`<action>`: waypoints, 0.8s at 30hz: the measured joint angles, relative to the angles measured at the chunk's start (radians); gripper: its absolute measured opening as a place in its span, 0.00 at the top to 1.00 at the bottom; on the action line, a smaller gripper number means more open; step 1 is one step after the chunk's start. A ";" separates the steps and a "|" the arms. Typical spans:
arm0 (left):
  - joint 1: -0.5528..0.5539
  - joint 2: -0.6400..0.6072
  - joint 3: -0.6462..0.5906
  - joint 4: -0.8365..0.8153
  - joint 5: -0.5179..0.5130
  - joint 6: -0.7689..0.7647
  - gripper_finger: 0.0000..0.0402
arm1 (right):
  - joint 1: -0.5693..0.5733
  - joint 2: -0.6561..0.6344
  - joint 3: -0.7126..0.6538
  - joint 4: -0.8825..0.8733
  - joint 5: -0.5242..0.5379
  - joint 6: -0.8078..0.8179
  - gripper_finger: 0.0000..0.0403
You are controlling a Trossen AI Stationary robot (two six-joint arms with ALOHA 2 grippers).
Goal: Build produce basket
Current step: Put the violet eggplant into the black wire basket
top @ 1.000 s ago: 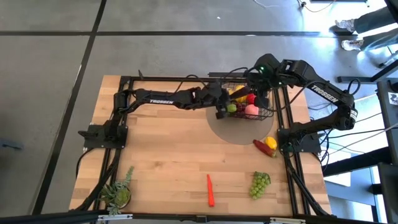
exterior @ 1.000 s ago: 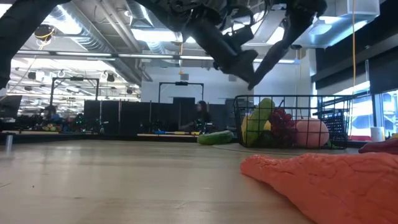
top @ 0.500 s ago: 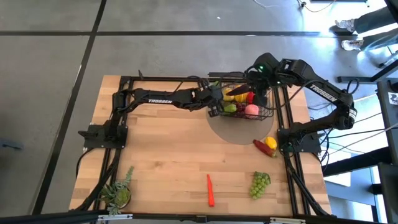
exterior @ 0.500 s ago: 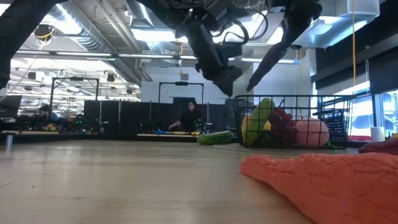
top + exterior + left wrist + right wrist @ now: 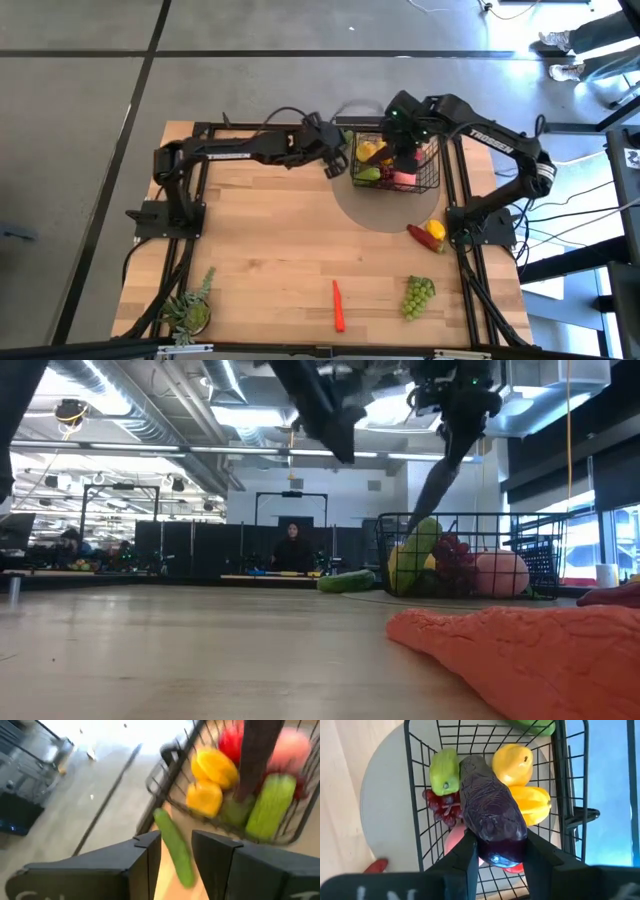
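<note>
**Two arms at the basket, one carrying an eggplant**

Nearest the front edge of the table [image 5: 270,250] lie the orange carrot [image 5: 338,305] and the green grapes [image 5: 418,295], with a leafy potted plant [image 5: 190,308] at the front left corner. Farther back on the right side, a red pepper [image 5: 420,235] and a yellow lemon [image 5: 435,229] sit touching each other.

Beyond them, on a grey round mat [image 5: 375,205], stands the black wire basket [image 5: 420,830]. Inside it are a green piece [image 5: 444,770], dark red grapes [image 5: 442,806], two yellow pieces [image 5: 512,762], a pink peach [image 5: 500,573] and something red. A cucumber [image 5: 175,845] lies on the table just outside the basket's left wall.

The right gripper [image 5: 497,852] hangs over the basket, its fingers clamped on a purple eggplant [image 5: 490,810]. The left gripper [image 5: 175,847] hovers left of the basket above the cucumber, fingers slightly apart and holding nothing.

A person [image 5: 292,550] shows far off in the room.
</note>
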State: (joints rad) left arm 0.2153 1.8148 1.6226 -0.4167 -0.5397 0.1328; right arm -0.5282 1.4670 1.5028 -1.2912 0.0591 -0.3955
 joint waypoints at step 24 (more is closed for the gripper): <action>0.007 -0.131 0.001 -0.051 -0.002 0.005 0.75 | 0.006 0.274 0.002 0.116 -0.032 -0.051 0.66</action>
State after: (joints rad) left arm 0.2222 1.6840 1.6238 -0.4675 -0.5419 0.1375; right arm -0.5225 1.7406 1.5047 -1.1755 0.0271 -0.4461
